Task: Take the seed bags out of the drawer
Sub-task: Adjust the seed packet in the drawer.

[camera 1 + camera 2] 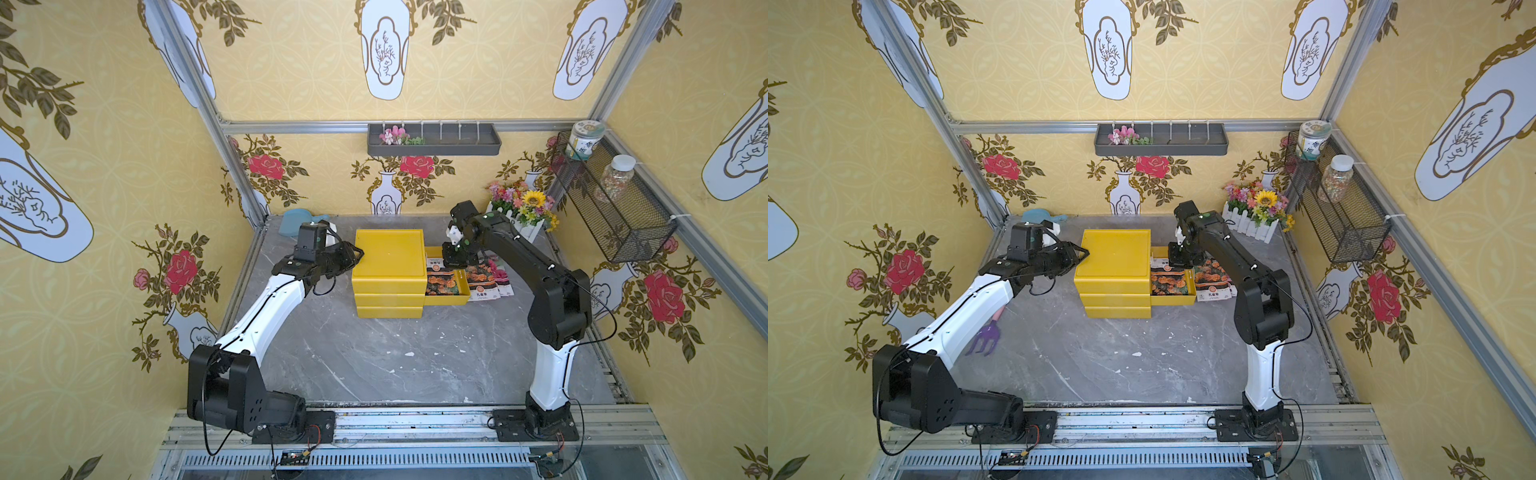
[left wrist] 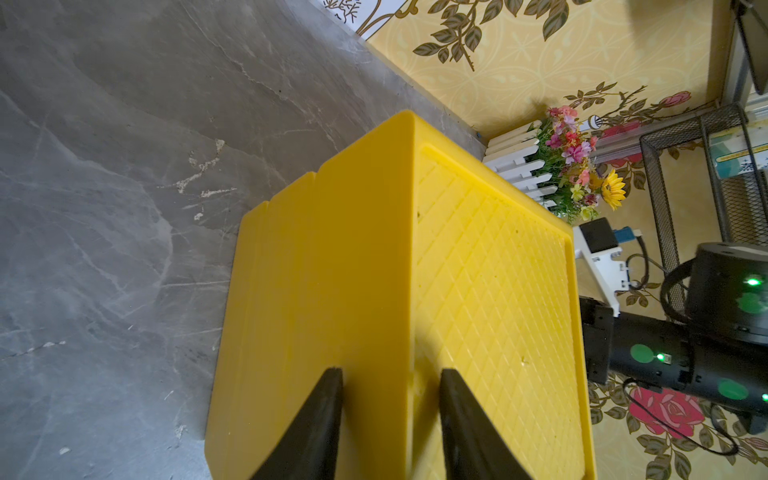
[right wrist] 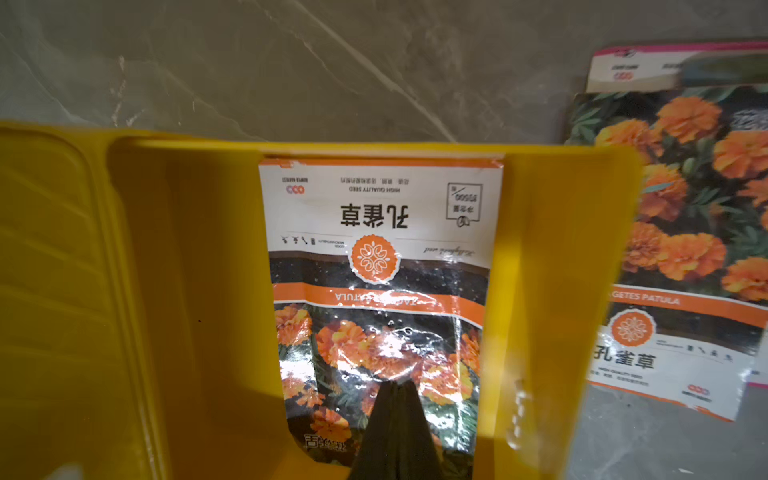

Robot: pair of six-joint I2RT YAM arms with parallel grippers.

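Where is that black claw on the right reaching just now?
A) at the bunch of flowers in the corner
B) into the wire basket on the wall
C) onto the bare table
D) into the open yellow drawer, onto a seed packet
D: the right claw is pinched shut on a seed packet lying inside the pulled-out drawer.

Bright, even light; glare on the glossy seed bag (image 3: 380, 316), wide-angle bending at edges, wrist views slightly soft.
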